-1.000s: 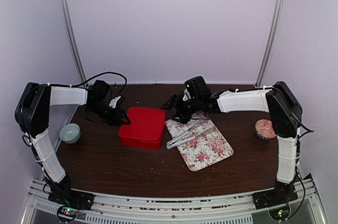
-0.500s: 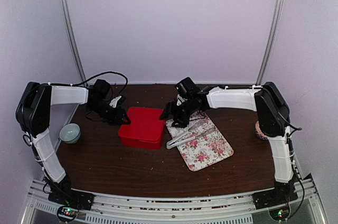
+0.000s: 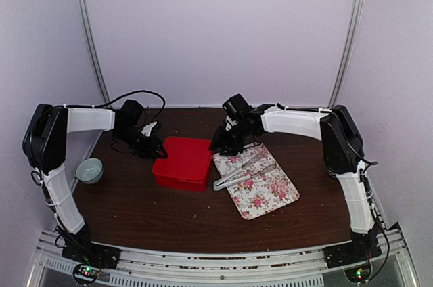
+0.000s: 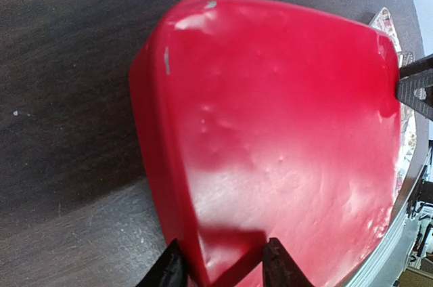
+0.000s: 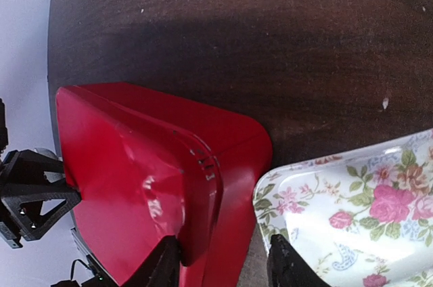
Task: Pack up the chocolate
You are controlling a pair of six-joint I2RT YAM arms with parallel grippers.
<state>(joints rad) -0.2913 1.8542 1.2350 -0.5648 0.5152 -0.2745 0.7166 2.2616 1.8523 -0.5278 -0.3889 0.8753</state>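
No chocolate shows in any view. A red box (image 3: 183, 162) with its lid on sits mid-table. My left gripper (image 3: 157, 149) is at the box's far left edge. In the left wrist view its jaws (image 4: 220, 268) straddle the rim of the red box (image 4: 270, 131), one finger against the side wall and the other on the lid, closing on it. My right gripper (image 3: 225, 145) is at the far right corner. Its jaws (image 5: 223, 263) stand open around the corner of the red box (image 5: 135, 165), one finger at the lid's rim and the other over the tray.
A rose-printed tray (image 3: 274, 195) lies right of the box, touching it, its corner (image 5: 352, 192) close by my right finger. Silver tongs (image 3: 240, 170) lie on the tray. A pale bowl (image 3: 89, 170) stands at the left table edge.
My right gripper has come down at the box's far right corner, its jaws narrowing around it. The left gripper has stayed on the box's left edge.
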